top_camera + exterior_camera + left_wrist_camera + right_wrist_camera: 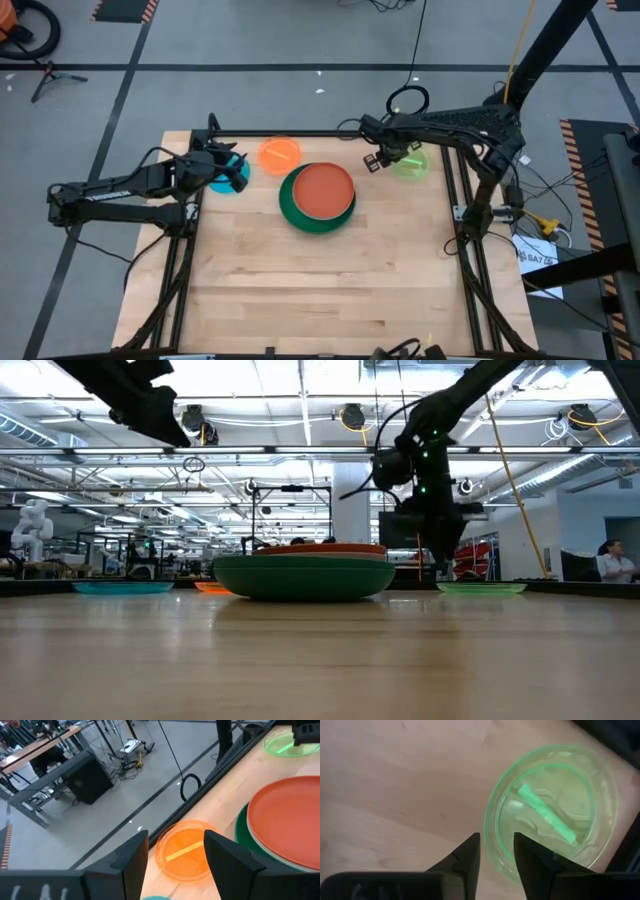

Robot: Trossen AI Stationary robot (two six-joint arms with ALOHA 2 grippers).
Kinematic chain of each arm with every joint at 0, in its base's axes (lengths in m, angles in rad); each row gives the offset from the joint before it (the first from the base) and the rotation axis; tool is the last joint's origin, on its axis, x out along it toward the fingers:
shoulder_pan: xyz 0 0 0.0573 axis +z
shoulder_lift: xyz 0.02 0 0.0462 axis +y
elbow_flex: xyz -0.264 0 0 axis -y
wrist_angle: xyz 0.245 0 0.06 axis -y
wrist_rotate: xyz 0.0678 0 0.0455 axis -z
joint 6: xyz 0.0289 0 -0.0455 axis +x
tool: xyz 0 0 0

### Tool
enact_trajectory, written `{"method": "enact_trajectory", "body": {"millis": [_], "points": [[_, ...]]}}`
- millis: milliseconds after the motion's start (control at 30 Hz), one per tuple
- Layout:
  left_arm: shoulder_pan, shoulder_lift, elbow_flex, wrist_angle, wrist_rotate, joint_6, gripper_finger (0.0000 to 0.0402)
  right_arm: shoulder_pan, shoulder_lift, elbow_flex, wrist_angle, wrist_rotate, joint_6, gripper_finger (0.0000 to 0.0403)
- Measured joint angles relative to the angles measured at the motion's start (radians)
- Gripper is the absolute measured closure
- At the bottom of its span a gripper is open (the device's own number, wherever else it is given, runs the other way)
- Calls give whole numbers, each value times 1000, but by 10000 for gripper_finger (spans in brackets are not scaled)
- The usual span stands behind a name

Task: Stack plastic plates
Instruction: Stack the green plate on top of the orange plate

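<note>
Orange-red plate (324, 190) already sits on the dark green plate (296, 213) mid-frame, while right gripper (378, 160), fingers part-open and empty, straddles the lime plate (410, 163) rim; orange plate (279, 153) and blue plate (222, 180) wait loose under the part-open left gripper (232, 170).

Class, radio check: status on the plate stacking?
Left gripper open above blue plate. Right gripper open at lime green plate rim. Stack unobstructed.
</note>
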Motion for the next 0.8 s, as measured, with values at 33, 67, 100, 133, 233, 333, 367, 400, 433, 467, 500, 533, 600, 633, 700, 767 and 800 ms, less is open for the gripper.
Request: {"method": "enact_trajectory", "body": {"millis": [33,67,100,133,233,333,367,400,433,467,500,533,600,633,700,767,800], "points": [[0,0,0,-1,0,-3,204,-2,10,0,-5,0,-1,280],[0,0,0,-4,0,-5,204,-4,18,0,-7,0,-1,273],[0,0,0,-6,0,-5,204,-7,25,0,-5,1,-1,265],[0,0,0,-7,0,-5,204,-8,30,0,2,3,0,258],[0,0,0,-23,0,-6,204,-9,44,0,34,5,-4,243],[0,0,0,-36,0,-14,204,-8,59,1,71,4,-5,237],[0,0,0,-40,0,-17,204,-7,64,1,83,5,-6,237],[0,0,0,-43,0,-18,204,-7,73,1,94,4,-6,237],[0,0,0,-46,0,-23,204,-8,81,1,102,5,-6,237],[0,0,0,-49,0,-27,204,-9,90,1,108,9,-6,238],[0,0,0,-53,1,-31,204,-10,96,1,112,25,-5,240],[0,0,0,-56,1,-32,204,-10,102,1,113,39,-4,243],[0,0,0,-56,1,-32,204,-10,113,1,113,63,-3,249],[0,0,0,-56,1,-32,204,-10,119,1,112,73,-3,253],[0,0,0,-56,1,-32,204,-10,126,1,119,85,5,261],[0,0,0,-56,1,-32,204,-12,131,1,129,84,8,270],[0,0,0,-56,1,-32,204,-12,136,1,138,85,8,274]]}}
